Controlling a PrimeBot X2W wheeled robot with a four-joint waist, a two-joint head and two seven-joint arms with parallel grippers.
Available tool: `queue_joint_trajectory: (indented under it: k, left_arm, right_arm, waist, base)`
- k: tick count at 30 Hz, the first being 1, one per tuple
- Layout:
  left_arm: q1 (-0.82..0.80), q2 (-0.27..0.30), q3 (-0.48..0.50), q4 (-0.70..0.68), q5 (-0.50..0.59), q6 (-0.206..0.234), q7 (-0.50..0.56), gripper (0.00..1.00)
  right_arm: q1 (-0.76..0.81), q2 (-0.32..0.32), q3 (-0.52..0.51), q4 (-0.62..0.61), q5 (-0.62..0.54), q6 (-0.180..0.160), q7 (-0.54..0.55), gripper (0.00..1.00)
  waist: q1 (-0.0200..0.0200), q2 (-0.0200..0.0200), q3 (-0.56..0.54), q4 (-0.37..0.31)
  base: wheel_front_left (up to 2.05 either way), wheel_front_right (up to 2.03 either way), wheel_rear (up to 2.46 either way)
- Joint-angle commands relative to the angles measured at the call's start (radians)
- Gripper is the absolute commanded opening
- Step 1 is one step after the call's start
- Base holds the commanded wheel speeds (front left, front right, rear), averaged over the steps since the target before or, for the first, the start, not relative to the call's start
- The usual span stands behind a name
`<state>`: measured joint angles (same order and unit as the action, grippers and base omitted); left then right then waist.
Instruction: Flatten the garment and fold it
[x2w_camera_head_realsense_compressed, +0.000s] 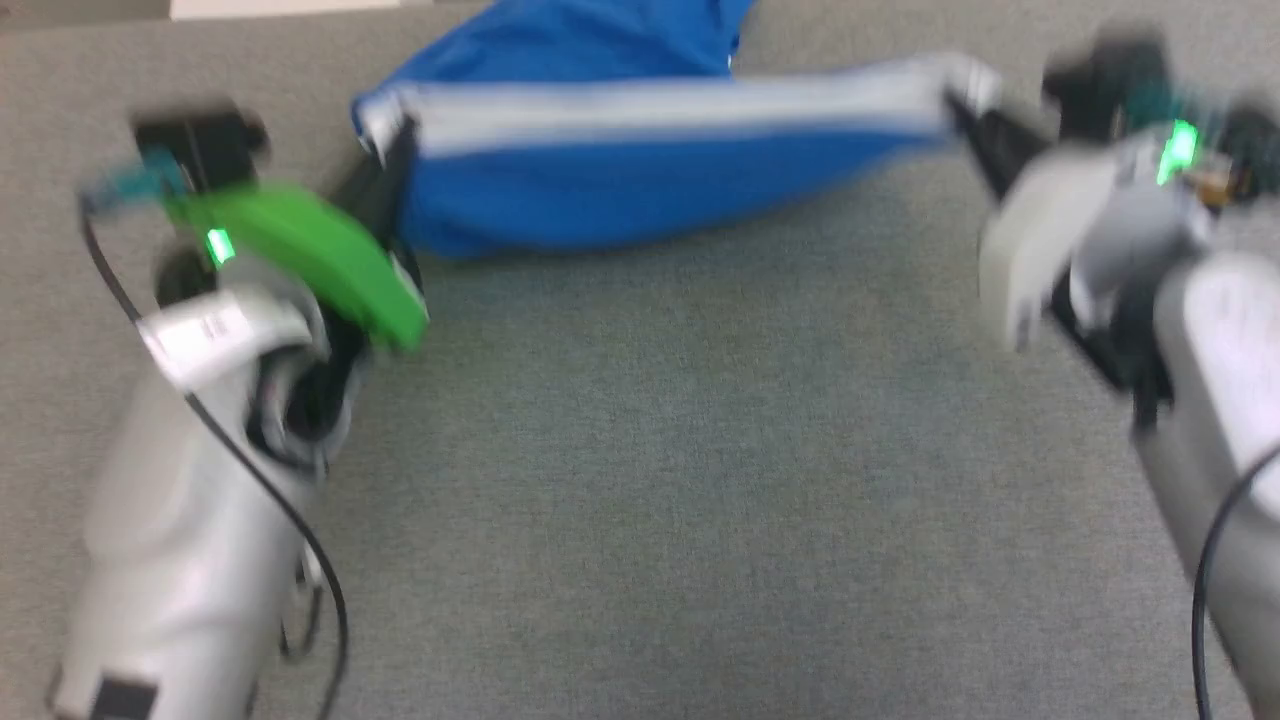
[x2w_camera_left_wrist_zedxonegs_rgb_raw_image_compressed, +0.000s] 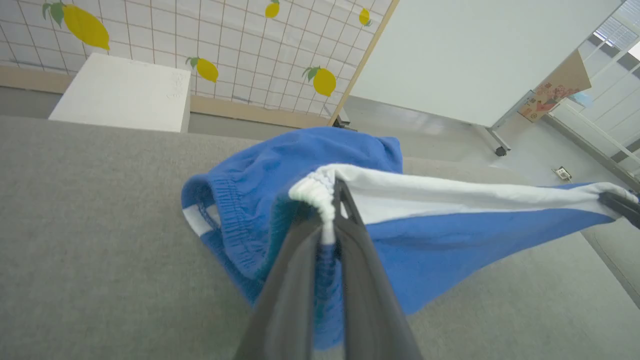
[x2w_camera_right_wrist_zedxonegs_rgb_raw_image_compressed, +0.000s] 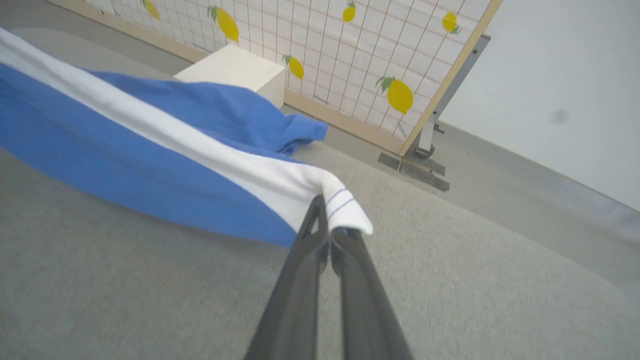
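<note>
The left hand (x2w_camera_head_realsense_compressed: 395, 140) is clamped on the shorts (x2w_camera_head_realsense_compressed: 600, 190). Its two dark fingers (x2w_camera_left_wrist_zedxonegs_rgb_raw_image_compressed: 360, 235) are pressed together on the gathered waistband (x2w_camera_left_wrist_zedxonegs_rgb_raw_image_compressed: 320, 192), at the end of the white side stripe (x2w_camera_left_wrist_zedxonegs_rgb_raw_image_compressed: 450, 192).

The right hand (x2w_camera_head_realsense_compressed: 955, 100) is likewise closed on the shorts. It pinches the white hem (x2w_camera_right_wrist_zedxonegs_rgb_raw_image_compressed: 345, 205), which carries two thin blue lines.

Position of the shorts:
- They lie at the far side of the grey table (x2w_camera_head_realsense_compressed: 640, 480), between the two hands.
- The white stripe is pulled taut from one hand to the other, and the blue fabric below it sags toward the table.
- In the left wrist view the other part of the waistband (x2w_camera_left_wrist_zedxonegs_rgb_raw_image_compressed: 220, 210) rests on the table behind the left hand.
- The head view is blurred, so I cannot tell where the lower edge touches the table.

Markings and surroundings:
- A green cover (x2w_camera_head_realsense_compressed: 310, 260) sits on the left wrist.
- Beyond the table stand a white box (x2w_camera_left_wrist_zedxonegs_rgb_raw_image_compressed: 120, 92) and a grid-patterned screen (x2w_camera_left_wrist_zedxonegs_rgb_raw_image_compressed: 250, 45) printed with yellow lemons.
- A cardboard sheet (x2w_camera_left_wrist_zedxonegs_rgb_raw_image_compressed: 552, 90) bears a printed picture. Its writing is too small to read.
- The shorts show no legible label.
</note>
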<state>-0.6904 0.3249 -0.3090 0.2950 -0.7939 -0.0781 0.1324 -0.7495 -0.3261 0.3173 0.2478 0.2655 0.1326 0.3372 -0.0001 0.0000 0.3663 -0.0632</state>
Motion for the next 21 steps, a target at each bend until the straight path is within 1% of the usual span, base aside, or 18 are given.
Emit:
queue_joint_trajectory:
  k: [1, 6, 9, 13, 17, 21]
  left_arm:
    - [0.071, 0.013, -0.007, -0.032, -0.014, 0.009, 0.014, 0.00]
    - [0.295, 0.025, -0.030, -0.145, -0.064, 0.047, 0.079, 0.00]
    - [0.421, 0.044, -0.046, -0.208, -0.082, 0.078, 0.119, 0.00]
    - [0.571, 0.072, -0.072, -0.273, -0.100, 0.118, 0.173, 0.00]
    - [0.696, 0.080, -0.085, -0.329, -0.135, 0.155, 0.208, 0.00]
    - [0.785, 0.086, -0.087, -0.372, -0.156, 0.182, 0.219, 0.00]
  right_arm:
    - [0.086, -0.017, -0.004, -0.049, 0.020, -0.002, 0.025, 0.00]
    - [0.361, -0.025, -0.074, -0.211, 0.054, -0.002, 0.113, 0.00]
    - [0.517, -0.006, -0.128, -0.306, 0.055, -0.002, 0.167, 0.00]
    - [0.694, 0.016, -0.169, -0.429, 0.055, -0.002, 0.237, 0.00]
    - [0.826, 0.040, -0.188, -0.508, 0.045, -0.002, 0.293, 0.00]
    - [0.932, 0.056, -0.206, -0.560, 0.029, -0.002, 0.358, 0.00]
  waist:
    - [0.0001, 0.0000, -0.061, 0.015]
    - [0.0001, 0.0000, -0.123, 0.021]
    - [0.0001, 0.0000, -0.161, 0.026]
    - [0.0001, 0.0000, -0.201, 0.030]
    - [0.0001, 0.0000, -0.223, 0.030]
    - [0.0001, 0.0000, -0.230, 0.037]
  base:
    - [0.00, 0.00, 0.00]
    - [0.00, 0.00, 0.00]
    - [0.00, 0.00, 0.00]
    - [0.00, 0.00, 0.00]
    - [0.00, 0.00, 0.00]
    - [0.00, 0.00, 0.00]
